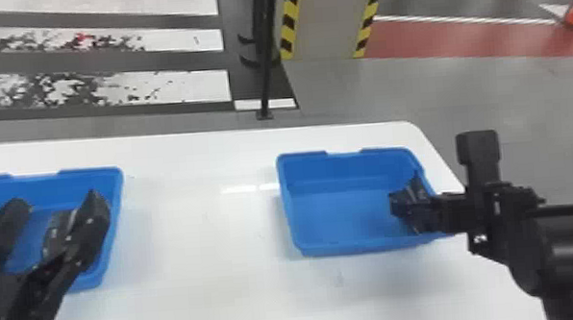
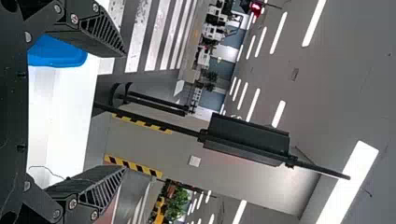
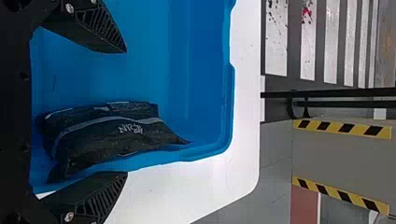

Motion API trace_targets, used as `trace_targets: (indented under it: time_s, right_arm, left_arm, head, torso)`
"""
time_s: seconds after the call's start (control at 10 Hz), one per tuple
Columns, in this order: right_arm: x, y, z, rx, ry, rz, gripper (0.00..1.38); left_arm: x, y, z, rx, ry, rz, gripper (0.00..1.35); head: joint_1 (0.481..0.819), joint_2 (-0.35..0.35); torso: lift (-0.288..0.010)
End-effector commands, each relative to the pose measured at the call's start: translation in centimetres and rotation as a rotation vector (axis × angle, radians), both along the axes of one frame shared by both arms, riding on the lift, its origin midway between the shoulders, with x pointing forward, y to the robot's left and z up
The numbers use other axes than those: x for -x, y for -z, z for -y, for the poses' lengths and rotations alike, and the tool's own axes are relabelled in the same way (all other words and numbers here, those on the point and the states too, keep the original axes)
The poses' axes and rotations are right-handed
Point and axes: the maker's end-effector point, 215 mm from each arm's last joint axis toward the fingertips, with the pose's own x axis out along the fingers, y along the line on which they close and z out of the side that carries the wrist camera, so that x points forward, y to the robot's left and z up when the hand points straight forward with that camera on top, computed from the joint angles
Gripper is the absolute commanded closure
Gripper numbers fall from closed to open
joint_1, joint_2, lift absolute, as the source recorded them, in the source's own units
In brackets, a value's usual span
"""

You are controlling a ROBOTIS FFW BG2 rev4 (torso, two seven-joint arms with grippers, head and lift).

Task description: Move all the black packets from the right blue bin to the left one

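Inside the right blue bin (image 1: 361,248), the black packet (image 3: 112,135) lies along the right side, long axis running near to far. The right tool (image 3: 126,112), released, is nearer; the left tool (image 2: 125,112) is likewise parted.

A packet blocks the right bin (image 1: 342,216)'s right side; its left is open.
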Motion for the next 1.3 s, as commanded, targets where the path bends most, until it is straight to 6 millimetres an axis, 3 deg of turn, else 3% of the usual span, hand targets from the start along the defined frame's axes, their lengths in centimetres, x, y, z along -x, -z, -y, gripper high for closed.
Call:
trace_targets:
  time_s: [0.0, 0.5, 0.7, 1.2]
  right_arm:
    - [-0.3, 0.0, -0.5, -0.003, -0.009, 0.001, 0.1]
    - [0.4, 1.4, -1.2, -0.02, -0.004, -0.044, 0.18]
    - [0.9, 2.9, -1.8, -0.034, -0.001, -0.098, 0.18]
    - [-0.5, 3.5, -3.6, -0.053, -0.036, -0.139, 0.22]
  left_arm:
    - [0.0, -0.1, -0.1, 0.001, -0.002, 0.004, 0.21]
    - [0.1, -0.5, -0.3, 0.011, -0.008, 0.02, 0.21]
    - [0.1, -0.6, -0.4, 0.016, -0.011, 0.026, 0.21]
    - [0.2, -0.6, -0.6, 0.037, -0.015, 0.039, 0.21]
  head:
    - [0.695, -0.19]
    - [0.695, -0.173]
    - [0.695, -0.174]
    - [0.695, -0.144]
  torso:
    - [-0.168]
    - [-0.168]
    - [-0.168]
    - [-0.168]
